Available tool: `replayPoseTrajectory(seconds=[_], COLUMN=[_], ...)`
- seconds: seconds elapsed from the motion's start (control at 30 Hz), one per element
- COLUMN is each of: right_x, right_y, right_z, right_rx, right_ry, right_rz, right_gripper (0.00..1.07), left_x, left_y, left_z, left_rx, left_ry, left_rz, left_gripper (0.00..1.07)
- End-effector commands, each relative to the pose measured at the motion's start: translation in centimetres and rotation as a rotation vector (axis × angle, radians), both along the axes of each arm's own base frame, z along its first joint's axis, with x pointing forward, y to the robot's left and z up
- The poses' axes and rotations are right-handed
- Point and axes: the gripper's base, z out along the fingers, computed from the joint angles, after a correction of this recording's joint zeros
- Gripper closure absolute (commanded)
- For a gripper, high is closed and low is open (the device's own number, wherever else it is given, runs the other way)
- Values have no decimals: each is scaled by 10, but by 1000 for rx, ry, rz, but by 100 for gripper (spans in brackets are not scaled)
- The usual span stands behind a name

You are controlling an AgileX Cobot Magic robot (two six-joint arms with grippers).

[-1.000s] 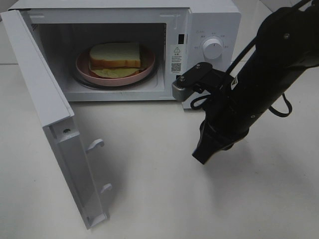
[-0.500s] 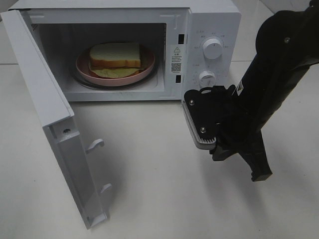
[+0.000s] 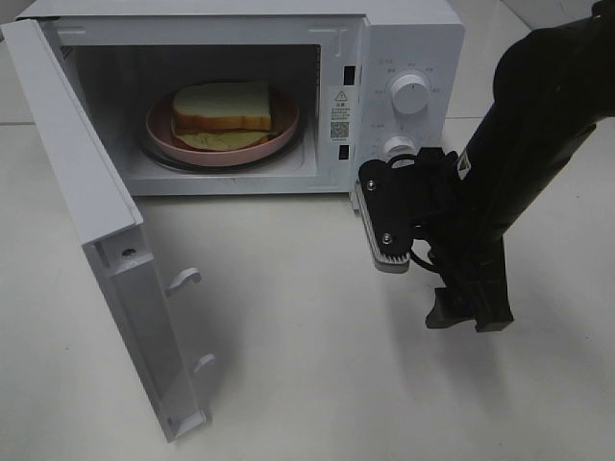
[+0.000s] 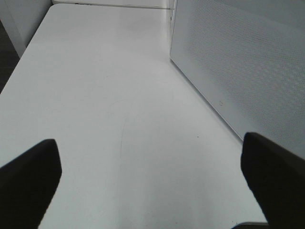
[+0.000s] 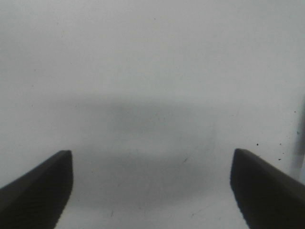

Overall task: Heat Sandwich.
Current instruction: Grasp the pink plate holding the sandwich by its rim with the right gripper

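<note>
Nearest you, toward the front edge of the table [image 3: 317,403] on its left side, the free end of the microwave door [image 3: 96,221] stands swung wide, its two latch hooks [image 3: 187,279] pointing out over bare tabletop. If you shove that door from its tip or too fast, I judge the light microwave [image 3: 413,38] could skid on the smooth surface, or the hooks could miss their slots and bounce the door back. Your left gripper [image 4: 152,186] has its fingers spread wide with nothing between them. It hovers low over the table just beside a white dotted panel that looks like the door's outer face, though I cannot be sure; a careless sweep there could ram the panel rather than push it cleanly. Farther in, right of the middle, your right gripper [image 3: 471,322] points down at the table, fingers equally wide apart and empty. The bracket [image 3: 389,221] on its wrist sits just beside the lower knob [image 3: 397,149], so if you lift or turn the arm carelessly you may knock that knob or the upper knob [image 3: 411,94] while the oven is open. Farthest back, inside the cavity, the sandwich [image 3: 223,106] lies on the pink plate [image 3: 279,134]; a slammed door could jolt its top slice askew.
</note>
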Motion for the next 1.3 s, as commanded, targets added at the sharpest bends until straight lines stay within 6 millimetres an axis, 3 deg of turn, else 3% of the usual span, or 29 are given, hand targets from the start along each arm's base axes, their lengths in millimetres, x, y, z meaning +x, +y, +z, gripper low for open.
replayPoseTrajectory(seconds=[0.03, 0.37, 0.57, 0.83, 1.3], right_x=[3, 26, 39, 57, 91], right_y=[1, 11, 33, 63, 90], right_z=[7, 38, 49, 49, 30], right_rx=[-2, 5, 16, 43, 100], right_ry=[-30, -170, -230, -271, -320], right_rz=[7, 57, 110, 153, 149], right_gripper=[7, 11, 12, 14, 17], left_x=[-2, -2, -2, -2, -2], left_y=[0, 0, 0, 0, 0], left_z=[0, 0, 0, 0, 0], left_rx=[2, 2, 2, 2, 2], left_ry=[-28, -28, -28, -28, -28], left_rz=[-1, -1, -1, -1, -1], left_gripper=[9, 9, 9, 9, 9])
